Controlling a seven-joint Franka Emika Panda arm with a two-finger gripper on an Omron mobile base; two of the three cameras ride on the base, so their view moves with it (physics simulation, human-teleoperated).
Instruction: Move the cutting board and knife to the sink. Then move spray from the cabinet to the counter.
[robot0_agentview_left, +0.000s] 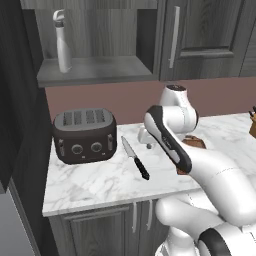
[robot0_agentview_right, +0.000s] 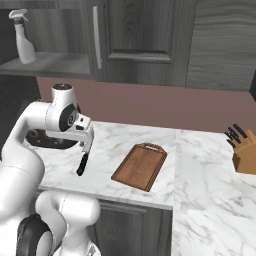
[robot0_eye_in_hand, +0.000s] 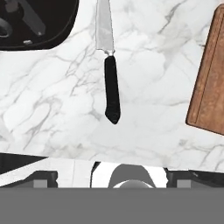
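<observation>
Two things sit on your counter (robot0_agentview_left: 95, 180) in the left base view: a dark toaster (robot0_agentview_left: 85, 136) at the left and, just beside it, the knife (robot0_agentview_left: 135, 158), lying flat with its black handle toward the front edge. Above the toaster, the spray (robot0_agentview_left: 61, 41) stands upright on the shelf of the open cabinet (robot0_agentview_left: 95, 72). The arm hides most of the cutting board (robot0_agentview_left: 194, 143).

From the right base view you see the cutting board whole, flat on the marble, near the knife yet apart from it, handle slot toward the wall. A knife block (robot0_agentview_right: 244, 152) stands at the far right. The gripper (robot0_agentview_right: 86, 142) hangs over the knife.

Looking along the hand, you have the knife straight ahead, blade pointing away, the toaster's corner on one side and the board's edge on the other. The jaws stand wide open, gripping nothing.
</observation>
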